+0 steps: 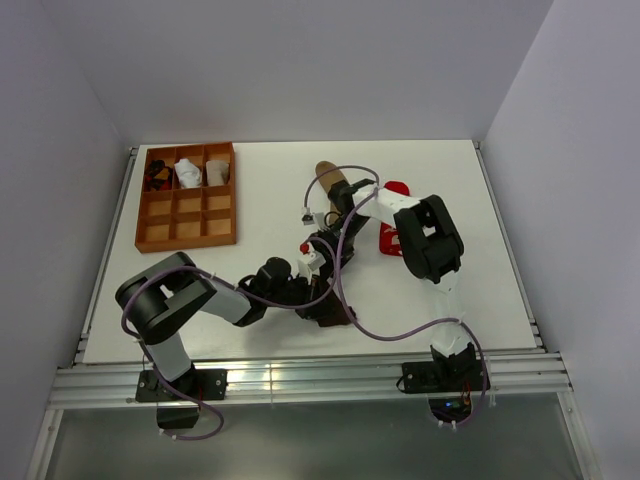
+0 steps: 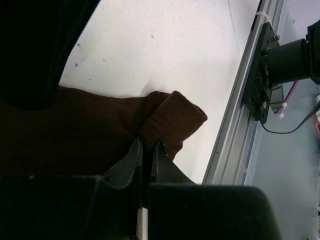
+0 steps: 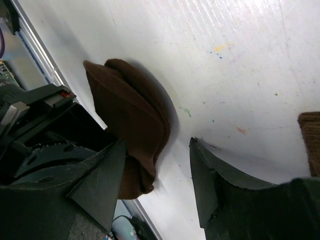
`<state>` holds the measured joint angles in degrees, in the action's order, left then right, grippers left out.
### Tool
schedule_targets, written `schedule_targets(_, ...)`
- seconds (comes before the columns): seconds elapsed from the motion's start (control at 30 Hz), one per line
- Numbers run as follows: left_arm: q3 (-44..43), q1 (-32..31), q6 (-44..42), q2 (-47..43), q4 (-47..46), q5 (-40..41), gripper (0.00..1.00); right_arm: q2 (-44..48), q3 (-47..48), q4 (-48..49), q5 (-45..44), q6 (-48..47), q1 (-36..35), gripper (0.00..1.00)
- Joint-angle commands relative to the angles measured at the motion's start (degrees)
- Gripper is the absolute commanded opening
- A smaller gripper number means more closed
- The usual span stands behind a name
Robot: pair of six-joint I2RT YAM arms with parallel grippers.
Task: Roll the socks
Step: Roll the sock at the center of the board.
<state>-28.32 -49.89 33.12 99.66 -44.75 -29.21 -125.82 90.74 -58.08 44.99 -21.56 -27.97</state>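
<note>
The dark brown sock lies flat near the table's front edge, one end folded over itself. My left gripper is shut on that sock's edge, just by the fold. In the right wrist view the same sock bulges up beside my right gripper, which stands open just above the table, touching nothing. From above, the left gripper and right gripper meet over the brown sock. The tan sock lies farther back, and the red sock is partly hidden behind the right arm.
A brown compartment tray stands at the back left with small black and white bundles in its far row. The metal rail of the table's front edge runs close to the brown sock. Purple cables loop over the middle.
</note>
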Motion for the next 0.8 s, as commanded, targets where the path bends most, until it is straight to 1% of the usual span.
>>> schedule_targets(0.0, 0.72, -0.82, -2.71, 1.77, 4.15, -2.17, 0.00, 0.05, -0.56, 2.36, -3.16, 0.64, -0.68, 0.63)
schedule_targets(0.23, 0.45, -0.82, -2.98, 1.33, 4.76, -2.34, 0.00, -0.04, -1.18, 2.71, -5.79, 1.96, -2.79, 0.64)
schedule_targets(0.37, 0.63, -0.91, -2.98, 1.07, 4.50, -2.60, 0.00, 0.66, -2.76, 4.73, -9.04, 3.19, -4.02, 0.64)
schedule_targets(0.5, 0.54, -1.00, -2.98, 1.24, 4.41, -2.78, 0.00, -0.04, -2.85, 4.74, -9.48, 3.81, -4.55, 0.61)
schedule_targets(0.63, 0.45, -1.00, -2.89, 1.15, 4.41, -2.96, 0.00, -0.48, -2.94, 5.09, -10.62, 3.98, -5.08, 0.53)
schedule_targets(0.73, 0.28, -1.09, -2.98, 1.15, 4.67, -3.04, 0.00, -0.83, -2.85, 5.26, -11.59, 4.33, -5.43, 0.40)
schedule_targets(0.77, 0.28, -1.18, -2.98, 1.15, 4.76, -2.96, 0.00, -1.09, -2.67, 5.18, -11.77, 4.51, -5.43, 0.34)
